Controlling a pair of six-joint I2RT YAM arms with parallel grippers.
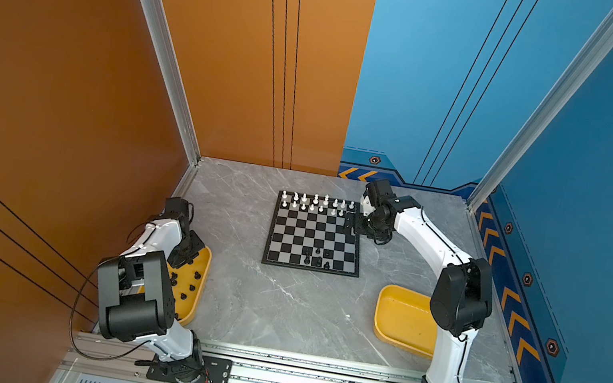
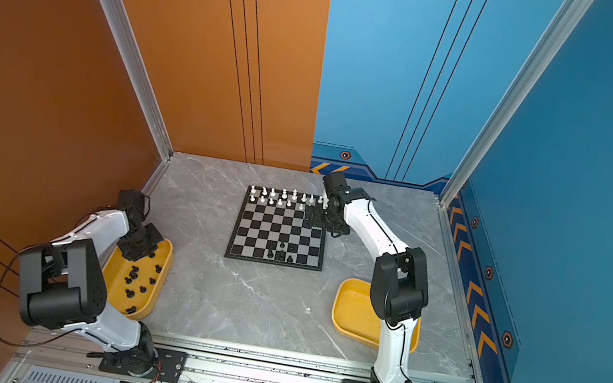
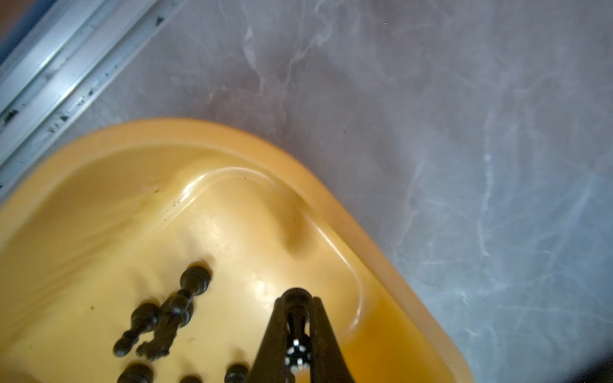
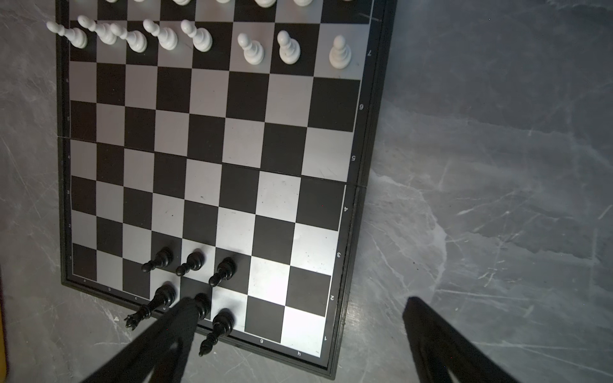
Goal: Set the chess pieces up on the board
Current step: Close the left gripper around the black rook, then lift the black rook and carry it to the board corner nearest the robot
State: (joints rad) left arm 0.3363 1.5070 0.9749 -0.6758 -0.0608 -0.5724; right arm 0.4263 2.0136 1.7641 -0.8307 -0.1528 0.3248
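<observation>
The board (image 1: 304,234) (image 2: 274,225) (image 4: 212,139) lies mid-table. White chess pieces (image 1: 315,202) (image 2: 283,197) (image 4: 252,49) fill its two far rows. Several black ones (image 1: 317,257) (image 2: 280,251) (image 4: 192,262) stand on the near rows. My left gripper (image 1: 181,260) (image 2: 134,252) (image 3: 297,298) is down in the left yellow tray (image 1: 204,268) (image 2: 167,262) (image 3: 331,192), shut on a black chess piece (image 3: 295,294). More black pieces (image 1: 192,287) (image 2: 142,283) (image 3: 179,305) lie loose beside it. My right gripper (image 1: 350,223) (image 2: 311,216) (image 4: 298,311) hangs wide open over the board's far right edge, holding nothing.
A second yellow tray (image 1: 397,317) (image 2: 352,310) sits at the near right, partly behind my right arm. Walls close in the grey marble table at the left, back and right. An aluminium rail (image 1: 308,370) runs along the front edge.
</observation>
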